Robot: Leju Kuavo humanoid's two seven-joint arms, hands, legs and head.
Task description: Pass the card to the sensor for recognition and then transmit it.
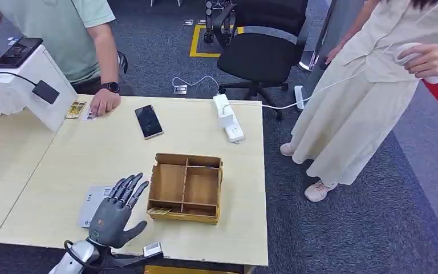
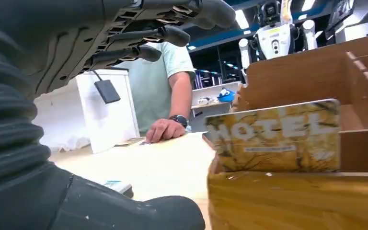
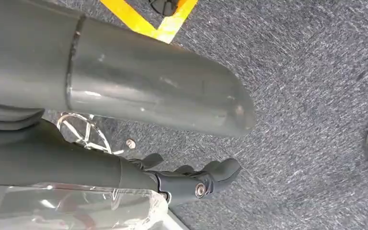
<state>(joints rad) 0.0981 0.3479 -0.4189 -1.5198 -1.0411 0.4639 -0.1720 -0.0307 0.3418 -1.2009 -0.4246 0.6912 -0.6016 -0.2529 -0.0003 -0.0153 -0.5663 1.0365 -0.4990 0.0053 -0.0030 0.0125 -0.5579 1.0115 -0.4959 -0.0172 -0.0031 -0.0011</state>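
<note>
The hotel card (image 2: 274, 136) stands on edge in the front slot of the wooden divider box (image 1: 186, 187), just right of the left hand (image 1: 114, 214), which hovers over the table (image 1: 91, 154) with fingers spread, holding nothing. The box lies near the table's front edge. The left wrist view reads "HOTEL". The right hand (image 3: 182, 179) hangs above carpet, fingers loosely apart and holding nothing.
</note>
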